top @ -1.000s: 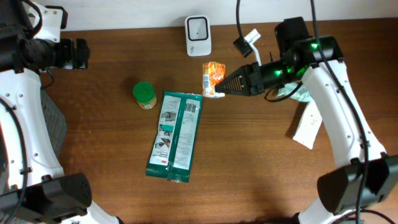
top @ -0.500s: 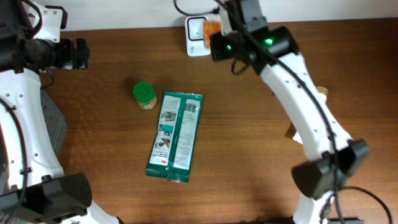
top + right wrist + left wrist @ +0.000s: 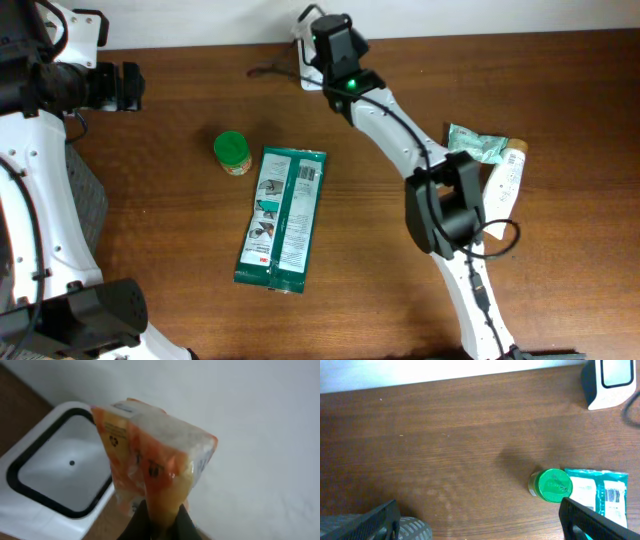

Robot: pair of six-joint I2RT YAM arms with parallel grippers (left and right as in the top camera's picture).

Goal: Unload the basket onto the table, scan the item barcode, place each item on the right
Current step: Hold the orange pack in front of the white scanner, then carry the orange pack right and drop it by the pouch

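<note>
We show the right fingers (image 3: pixel 135 527) clenched on the lower edge of a crinkled orange-and-white plastic snack packet (image 3: pixel 150 455). They hold it upright, off the brown wooden tabletop (image 3: pixel 400 280). The packet is just beside the black-framed window of a white box-shaped barcode scanner (image 3: pixel 55 475), which stands at the far edge by the pale wall. We cannot tell whether packet and scanner touch. In the overhead view the right arm reaches across to that far edge and hides the packet and most of the scanner. The left fingers (image 3: pixel 375 520) are released, spread wide and grasping nothing, near the left edge of the tabletop and well apart from the scanner. Between the two arms stands a small jar with a round green lid (image 3: pixel 232 152). Just beside it lies a long, flat green-and-white pouch (image 3: pixel 282 218), label side up. Near the right edge lie a crumpled teal wrapper (image 3: pixel 478 145) and a white tube (image 3: pixel 503 185), touching each other.
</note>
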